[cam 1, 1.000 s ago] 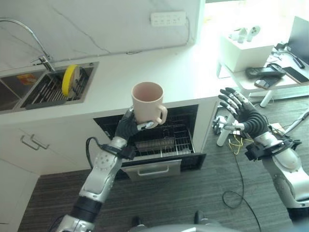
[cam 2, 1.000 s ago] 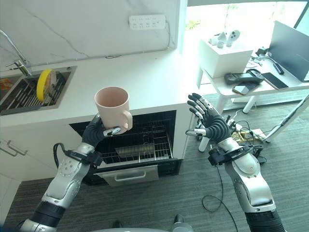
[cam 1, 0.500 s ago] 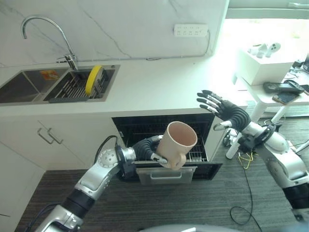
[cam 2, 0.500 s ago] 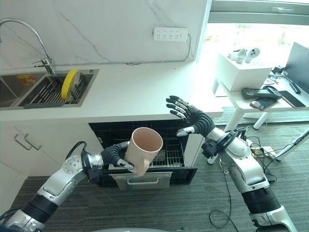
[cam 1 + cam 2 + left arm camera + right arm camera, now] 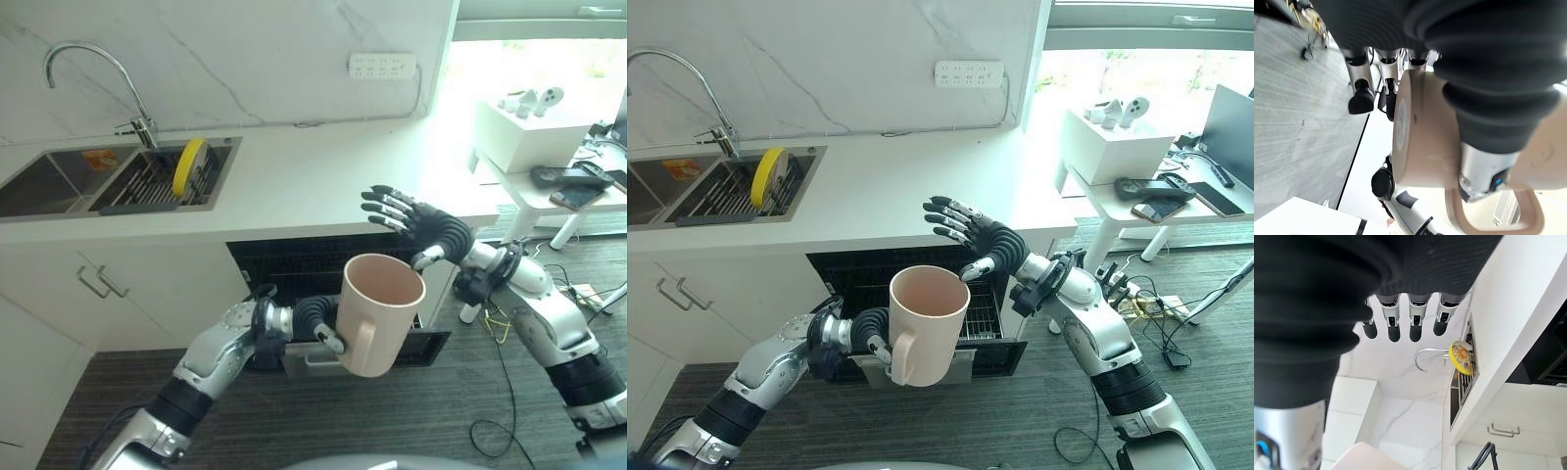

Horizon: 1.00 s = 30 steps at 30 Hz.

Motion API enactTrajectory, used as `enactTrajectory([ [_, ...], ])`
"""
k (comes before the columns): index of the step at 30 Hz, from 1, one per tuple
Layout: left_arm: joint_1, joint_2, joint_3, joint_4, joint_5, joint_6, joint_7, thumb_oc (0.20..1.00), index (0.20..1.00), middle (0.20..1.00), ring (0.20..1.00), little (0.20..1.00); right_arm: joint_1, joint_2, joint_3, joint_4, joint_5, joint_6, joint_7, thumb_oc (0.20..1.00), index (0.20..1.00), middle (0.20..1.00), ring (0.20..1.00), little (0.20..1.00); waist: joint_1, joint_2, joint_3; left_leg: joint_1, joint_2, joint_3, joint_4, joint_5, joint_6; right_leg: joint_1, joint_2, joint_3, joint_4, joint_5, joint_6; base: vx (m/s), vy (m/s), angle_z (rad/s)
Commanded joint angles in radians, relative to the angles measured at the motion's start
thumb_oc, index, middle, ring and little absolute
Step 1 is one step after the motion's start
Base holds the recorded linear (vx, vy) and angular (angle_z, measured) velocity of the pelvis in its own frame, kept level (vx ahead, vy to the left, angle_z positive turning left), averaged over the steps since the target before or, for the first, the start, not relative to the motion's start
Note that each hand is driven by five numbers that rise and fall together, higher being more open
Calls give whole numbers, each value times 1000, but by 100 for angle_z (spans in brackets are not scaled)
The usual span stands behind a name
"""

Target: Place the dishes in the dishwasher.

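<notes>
- far left, set into the white counter: a steel sink with a curved faucet behind it; its right basin holds a wire rack with a yellow plate standing on edge.
- below the sink: white cabinet doors with a bar handle.
- lower left to centre: the left robot hand, fingers and thumb curled round a pale pink mug. the mug is held in the air in front of the counter, mouth up and tipped slightly toward the camera, handle on the near side. the left wrist view shows the dark fingertips wrapped past the mug's wall and the thumb pressed against it just above the handle loop.
- centre, under the counter and behind the mug: the dishwasher, its drawer pulled out, wire rack visible inside, pale front handle partly hidden by the mug.
- centre, on the marble wall above the counter: a white power strip.
- right of centre: the right robot hand, held in the air above the counter's front edge and just past the mug's rim, fingers straight and spread wide, holding nothing. the right wrist view shows its dark-tipped fingers extended in a row.
- far right: a low white side table carrying dark handheld devices, and a white box with two white controllers on top.
- floor: grey wood-grain planks.
</notes>
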Motion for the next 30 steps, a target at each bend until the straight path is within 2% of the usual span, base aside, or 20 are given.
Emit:
enactTrajectory([
  [1,-60,-16,24,-2,-107,-20,-35,200,200,200,200,200,-77,4,-18,-31,78,-31,52,1000,1000,1000,1000,1000,17,-15,-27,35,79,28,1,-60,-38,-1,-46,-4,0,-36,22,-16,-1,-5],
  [5,-52,-53,39,0,-113,-10,-37,200,200,200,200,200,-78,42,-22,-43,105,-15,76,1000,1000,1000,1000,1000,16,-16,-32,37,80,30,1,-62,-37,0,-44,0,0,-38,18,-8,-1,-10],
  [10,-49,-62,56,23,-116,-12,-36,200,200,200,200,200,-76,64,-30,-45,129,13,97,1000,1000,1000,1000,1000,17,-17,-35,40,79,34,1,-64,-35,2,-42,2,0,-40,17,-1,-1,-2],
  [20,-22,-60,104,71,-118,-25,-29,200,200,200,200,200,-62,107,-51,-55,274,70,158,1000,1000,1000,1000,1000,23,-17,-42,45,81,37,1,-65,-35,7,-39,0,0,-44,15,0,0,0],
  [27,-6,-60,134,98,-116,-32,-34,200,200,200,200,200,-57,86,-56,-86,266,106,198,1000,1000,1000,1000,1000,27,-21,-45,44,83,33,1,-63,-35,7,-35,1,0,-46,13,0,0,0],
  [30,-13,-61,138,101,-121,-31,-31,200,200,200,200,200,-50,80,-48,-94,217,103,214,1000,1000,1000,1000,1000,23,-24,-42,47,83,37,1,-62,-35,7,-35,4,0,-44,13,0,0,0],
])
